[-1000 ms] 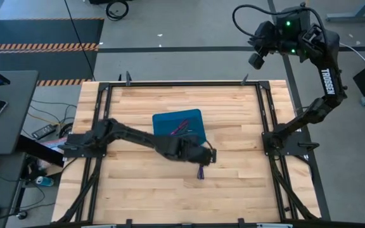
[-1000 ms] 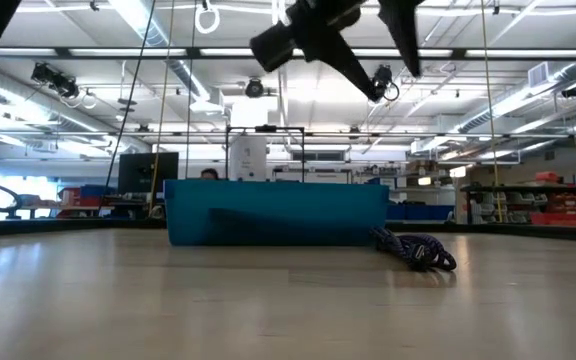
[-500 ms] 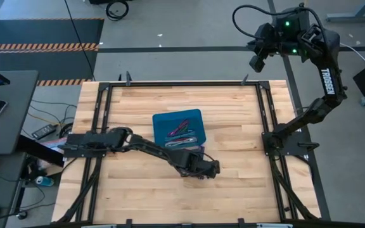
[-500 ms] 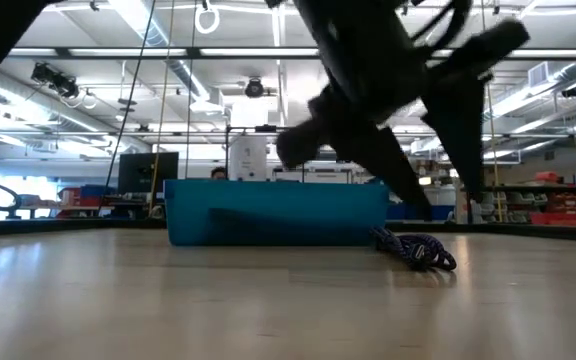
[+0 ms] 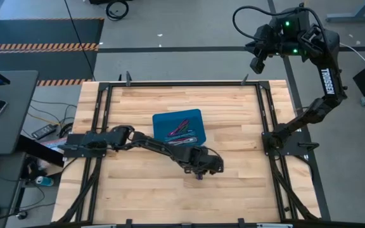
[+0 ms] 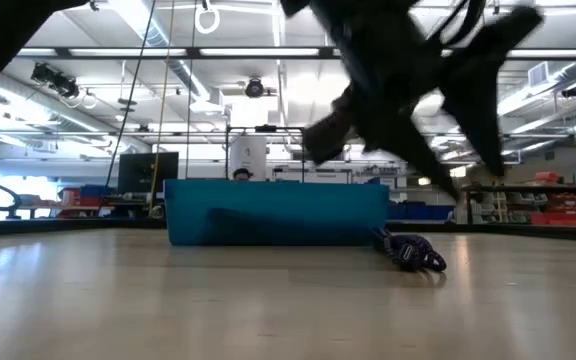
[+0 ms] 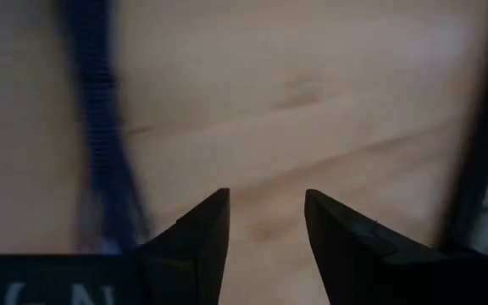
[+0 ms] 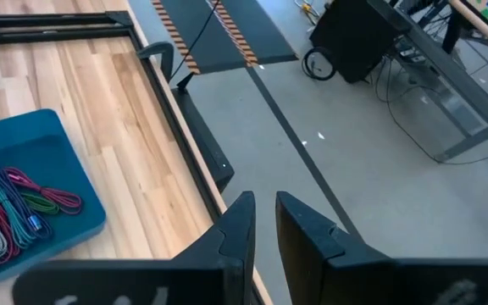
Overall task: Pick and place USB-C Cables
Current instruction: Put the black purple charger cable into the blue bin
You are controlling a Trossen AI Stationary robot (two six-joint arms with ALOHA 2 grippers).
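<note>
A blue-purple USB-C cable (image 5: 199,177) lies bundled on the wooden table just in front of the teal tray (image 5: 160,118); it also shows in the low view (image 6: 409,250). Several more cables (image 5: 181,130) lie in the tray. My left gripper (image 5: 202,171) hangs low over the loose cable, open. In the left wrist view the cable (image 7: 100,127) lies to one side of the gripper (image 7: 265,203), with bare wood between the fingers. My right gripper (image 5: 256,63) waits high beyond the table's far right corner, its fingers (image 8: 263,203) a narrow gap apart and holding nothing.
A black metal frame (image 5: 266,114) runs around the table's edges. Bare wood lies in front of and to either side of the loose cable. In the right wrist view the tray (image 8: 32,140) with its cables (image 8: 15,203) shows on the table below.
My left gripper has moved from the tray's near edge toward the table's near edge and come down low over the loose cable. My right arm has kept its place.
</note>
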